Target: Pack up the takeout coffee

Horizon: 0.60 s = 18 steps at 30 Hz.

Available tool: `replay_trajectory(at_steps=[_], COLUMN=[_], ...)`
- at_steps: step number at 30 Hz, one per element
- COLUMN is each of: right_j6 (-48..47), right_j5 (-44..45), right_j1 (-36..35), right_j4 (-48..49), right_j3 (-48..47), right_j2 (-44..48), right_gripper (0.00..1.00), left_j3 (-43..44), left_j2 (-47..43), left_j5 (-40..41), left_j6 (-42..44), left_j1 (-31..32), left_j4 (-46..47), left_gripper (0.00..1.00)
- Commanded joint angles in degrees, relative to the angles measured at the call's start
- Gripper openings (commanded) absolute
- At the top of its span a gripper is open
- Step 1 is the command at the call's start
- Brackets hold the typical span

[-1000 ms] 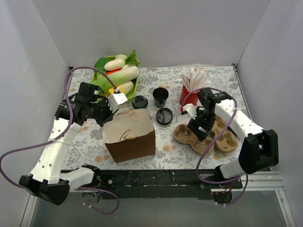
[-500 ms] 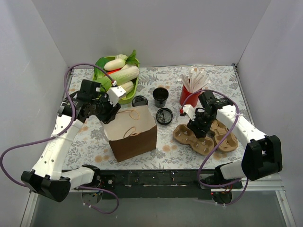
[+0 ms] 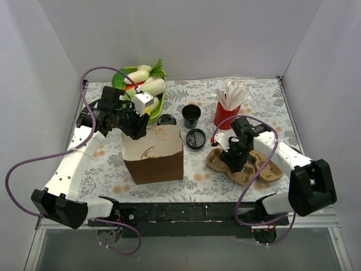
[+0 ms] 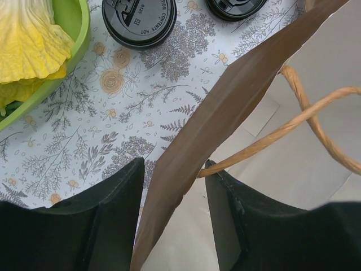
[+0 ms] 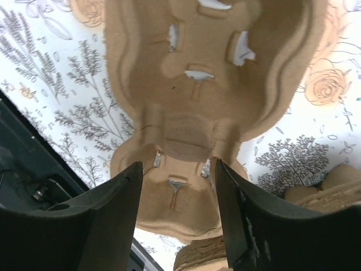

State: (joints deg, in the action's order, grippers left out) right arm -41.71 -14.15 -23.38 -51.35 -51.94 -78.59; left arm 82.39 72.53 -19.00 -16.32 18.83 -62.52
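Starting with the top view, the paper bag (image 3: 155, 161) now stands squarer and further back than a second ago, its mouth facing up. The left gripper (image 3: 140, 125) has swung from the bag's left side to its back rim. The right gripper (image 3: 234, 155) has dropped to the middle of the cup carrier (image 3: 265, 169). The takeout coffee (image 3: 191, 116) has not moved: it sits at the back of the table (image 3: 259, 96), between the green tray (image 3: 117, 79) and the red cup (image 3: 224, 116), well apart from both claws. It looks uncovered, with two black lids (image 3: 196, 138) lying near it.

From the left wrist, the left gripper (image 4: 174, 186) is spread, one finger outside the paper bag (image 4: 225, 101) and one inside, so it straddles the rim beside the twine handle (image 4: 293, 127) and does not pinch it. A lid (image 4: 138, 20) lies just beyond.

From the right wrist, the right gripper (image 5: 177, 214) is also spread and holds nothing, poised over a ridge of the cup carrier (image 5: 203, 84).

My reading is that the bag is now ready to receive, yet nothing is packed and the cup is still to be fetched
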Motion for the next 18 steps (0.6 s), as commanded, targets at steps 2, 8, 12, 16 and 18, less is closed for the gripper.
replay_trajectory(at_steps=[2,8,12,16,18], right_j6=[4.4,7.2,8.7,9.7,10.1], right_j5=[4.4,4.1,3.9,2.8,2.2], right_j1=[-0.1,-0.1,0.0,-0.2,-0.3], right_j4=[4.8,5.7,5.5,4.9,4.9], right_j3=[0.4,1.5,1.3,1.1,0.8], right_j2=[1.4,1.6,2.5,2.1,2.0], right_gripper=[0.62,0.62,0.65,0.65,0.65], left_j3=[0.7,-0.5,-0.7,-0.9,-1.1], left_j2=[-1.6,-2.4,-2.4,-2.5,-2.6], left_j5=[-1.7,-1.6,-1.5,-1.3,-1.3], left_j6=[-0.4,-0.1,0.1,0.3,0.4], left_j1=[-0.2,-0.2,-0.2,-0.3,-0.2], left_j4=[0.2,-0.1,-0.1,0.0,-0.1], left_gripper=[0.46,0.47,0.47,0.47,0.47])
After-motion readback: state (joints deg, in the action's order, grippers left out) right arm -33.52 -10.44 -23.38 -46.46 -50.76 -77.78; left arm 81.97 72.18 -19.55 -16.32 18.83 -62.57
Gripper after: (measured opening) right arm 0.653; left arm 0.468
